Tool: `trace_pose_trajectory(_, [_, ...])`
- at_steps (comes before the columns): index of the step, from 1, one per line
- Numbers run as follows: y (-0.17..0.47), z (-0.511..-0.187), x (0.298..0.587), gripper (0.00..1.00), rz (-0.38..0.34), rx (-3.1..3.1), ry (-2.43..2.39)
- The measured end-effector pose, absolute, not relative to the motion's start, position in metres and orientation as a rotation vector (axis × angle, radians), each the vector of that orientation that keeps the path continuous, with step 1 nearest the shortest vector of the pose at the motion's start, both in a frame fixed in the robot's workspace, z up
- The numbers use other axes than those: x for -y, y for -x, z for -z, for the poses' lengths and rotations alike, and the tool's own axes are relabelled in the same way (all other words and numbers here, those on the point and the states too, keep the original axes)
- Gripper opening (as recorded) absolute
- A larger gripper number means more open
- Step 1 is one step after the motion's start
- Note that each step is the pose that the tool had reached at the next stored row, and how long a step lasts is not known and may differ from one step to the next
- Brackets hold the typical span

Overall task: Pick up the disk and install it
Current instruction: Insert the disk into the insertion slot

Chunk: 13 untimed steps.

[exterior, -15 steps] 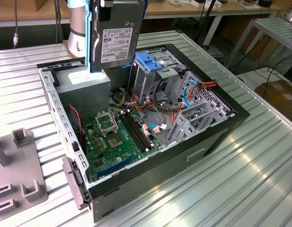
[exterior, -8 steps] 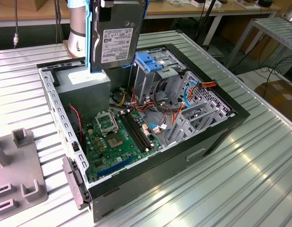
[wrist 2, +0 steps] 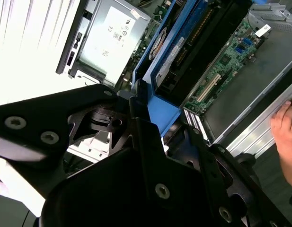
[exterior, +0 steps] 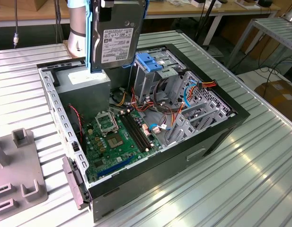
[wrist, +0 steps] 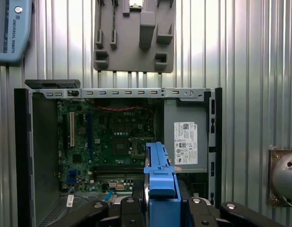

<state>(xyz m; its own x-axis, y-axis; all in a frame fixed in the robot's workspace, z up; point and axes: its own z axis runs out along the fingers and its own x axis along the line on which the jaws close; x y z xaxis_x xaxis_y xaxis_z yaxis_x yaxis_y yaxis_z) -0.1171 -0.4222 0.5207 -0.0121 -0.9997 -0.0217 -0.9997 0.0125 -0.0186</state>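
The disk (exterior: 116,40) hangs upright above the back of the open computer case (exterior: 216,137), its white label facing the camera and its light-blue rail frame along the edges. My gripper (wrist: 160,204) is shut on the disk's blue frame (wrist: 160,177) from above. In the second wrist view the black fingers (wrist 2: 136,101) clamp the blue frame (wrist 2: 157,111), with the disk's body (wrist 2: 181,45) running down toward the case. Below the disk lie the power-supply box (exterior: 84,87) and the motherboard (exterior: 117,137). The upright drive cage with a blue plastic top (exterior: 153,66) stands just to the exterior view's right of the disk.
Loose cables (exterior: 157,125) cross the case beside the cage. A grey fixture plate (exterior: 18,179) lies on the ribbed metal table at the exterior view's left. A person's hand (wrist 2: 285,137) rests near the case's edge. A teach pendant (wrist: 11,28) lies on the table.
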Motion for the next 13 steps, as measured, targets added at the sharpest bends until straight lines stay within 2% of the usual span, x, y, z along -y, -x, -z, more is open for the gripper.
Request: trace_pose_trajectory(13, [0.116, -0.520, 0.448, 0.37, -0.003, -2.215, 2.188])
